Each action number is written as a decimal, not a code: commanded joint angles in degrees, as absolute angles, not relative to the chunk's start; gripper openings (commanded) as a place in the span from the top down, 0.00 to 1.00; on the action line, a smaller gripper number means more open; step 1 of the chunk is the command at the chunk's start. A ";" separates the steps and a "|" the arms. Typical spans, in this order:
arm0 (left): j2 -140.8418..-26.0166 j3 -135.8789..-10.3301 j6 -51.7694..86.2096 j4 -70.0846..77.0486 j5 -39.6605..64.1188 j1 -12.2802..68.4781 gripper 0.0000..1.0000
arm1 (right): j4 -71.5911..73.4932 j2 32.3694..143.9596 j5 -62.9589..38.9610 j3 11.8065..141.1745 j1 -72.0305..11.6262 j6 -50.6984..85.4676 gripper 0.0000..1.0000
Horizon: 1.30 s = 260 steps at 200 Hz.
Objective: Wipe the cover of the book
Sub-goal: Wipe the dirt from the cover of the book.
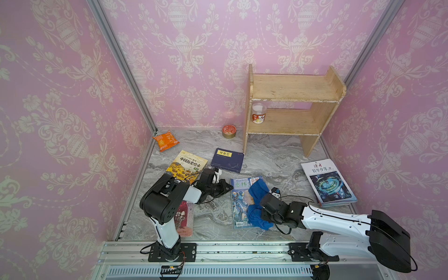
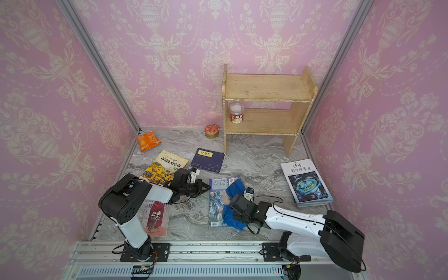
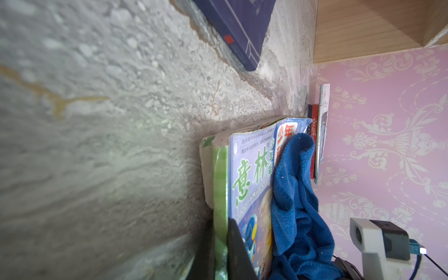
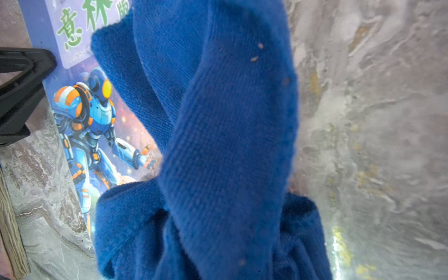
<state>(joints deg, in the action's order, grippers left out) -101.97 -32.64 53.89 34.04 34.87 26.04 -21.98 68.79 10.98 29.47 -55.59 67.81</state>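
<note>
Pink wallpaper all round, grey marble-look worktop (image 1: 271, 155) underneath. The book (image 1: 238, 209), the one with the robot on the cover, lies flat near the front middle of the worktop, between the two arms. A blue cloth (image 1: 258, 191) is draped along its right half, from the top corner down past the bottom edge. So about half the cover is under fabric and the robot-picture side is bare.

The left tool (image 1: 229, 188) comes in sideways at the book's left edge, near the top. In the left wrist view its fingers (image 3: 238, 252) are pressed together with the book's edge pinched between them. My guess is that's an anchor, so the book doesn't skate around on the smooth stone while it gets rubbed.

The right tool (image 1: 264, 210) sits low over the book's lower right part, buried in the bunched end of the cloth. Can't see the fingers, but fabric spills straight out of it in the right wrist view, so I read it as clamped on the cloth, loose end trailing up the cover.

The shelf (image 1: 291, 106) is well apart at the back.
</note>
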 commanded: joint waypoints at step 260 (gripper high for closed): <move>-102.91 -31.73 60.51 42.61 33.24 25.52 1.00 | -33.80 77.26 6.14 21.51 -68.13 83.23 1.00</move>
<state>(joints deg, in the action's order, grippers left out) -104.73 -29.32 60.12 45.56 34.33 26.11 -14.17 73.95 13.50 30.02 -62.37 70.59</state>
